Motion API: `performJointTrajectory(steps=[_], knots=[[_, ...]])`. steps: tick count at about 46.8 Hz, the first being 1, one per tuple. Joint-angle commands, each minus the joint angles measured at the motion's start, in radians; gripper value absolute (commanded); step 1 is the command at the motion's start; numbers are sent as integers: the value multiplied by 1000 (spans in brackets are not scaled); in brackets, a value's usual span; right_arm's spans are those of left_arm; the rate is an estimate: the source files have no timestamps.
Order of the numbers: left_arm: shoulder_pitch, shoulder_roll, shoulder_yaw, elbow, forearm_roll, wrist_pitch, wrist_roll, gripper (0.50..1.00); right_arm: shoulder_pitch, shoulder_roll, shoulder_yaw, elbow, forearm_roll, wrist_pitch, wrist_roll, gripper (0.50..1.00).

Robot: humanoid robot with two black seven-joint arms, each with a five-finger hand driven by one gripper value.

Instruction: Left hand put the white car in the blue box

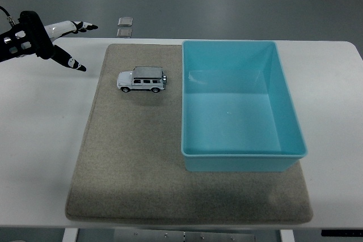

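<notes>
White table [39, 140], with grey mat [125, 162] to right of hand. Blue box [238, 106], empty, farthest right of hand. White car [142, 80] on mat, right of and nearer than hand, just beside box. Left hand [45, 41], fingers spread, holding nothing, well apart from car. Step judged: approach. Next: reach right, grasp car.

The left hand [42, 41] is black with white finger segments, dark-tipped, apparently.
</notes>
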Motion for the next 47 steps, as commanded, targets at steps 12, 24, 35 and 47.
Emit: performJointTrajectory(steps=[12,24,35,47], knots=[[-22,-15,15,-71,68,-6,0,999,0,0,0,0,0,0,0,936],[-25,-134,23,-98,70,-12,1,996,0,0,0,0,0,0,0,936],[-39,-183,87,-84,74,3,6,994,0,0,0,0,0,0,1,936],[-46,-242,115,-28,99,40,12,990,0,0,0,0,0,0,0,936]])
